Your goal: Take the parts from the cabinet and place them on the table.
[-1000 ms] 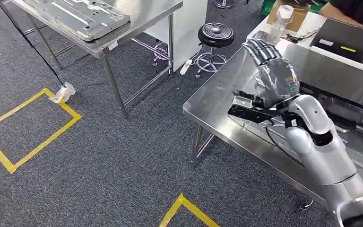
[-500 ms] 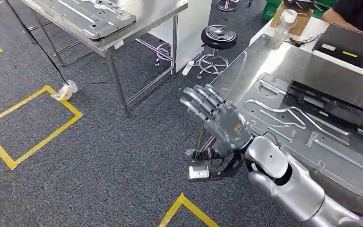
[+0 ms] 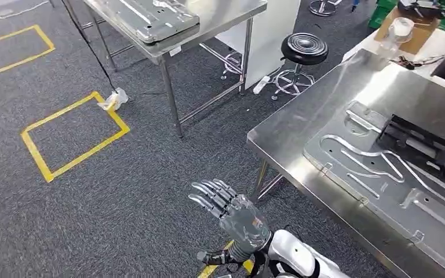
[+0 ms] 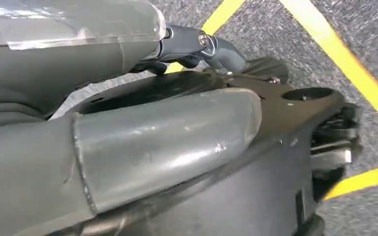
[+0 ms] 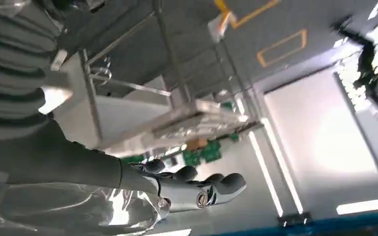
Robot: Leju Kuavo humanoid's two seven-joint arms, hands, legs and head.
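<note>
A stamped metal plate (image 3: 371, 168) lies flat on the steel table (image 3: 284, 124) at the right, with a long black part (image 3: 434, 147) resting on its far side. My right hand (image 3: 232, 214) hangs over the carpet in front of the table's near corner, off the plate, fingers stretched and apart, nothing in it. The right wrist view shows the same hand (image 5: 187, 189) with straight fingers and an empty palm. My left hand (image 4: 167, 142) hangs low over the carpet and yellow tape, thumb and a finger apart, holding nothing.
A second steel table (image 3: 220, 17) at the back carries another metal plate (image 3: 150, 17). A black stool (image 3: 304, 49) and a white cabinet side (image 3: 272, 29) stand between the tables. Yellow tape squares (image 3: 72, 136) mark the carpet; a crumpled wad (image 3: 113, 99) lies by one.
My right hand has drawn back off the table and dropped to the carpet side of its corner. The camera has also turned, shifting the whole scene to the right.
</note>
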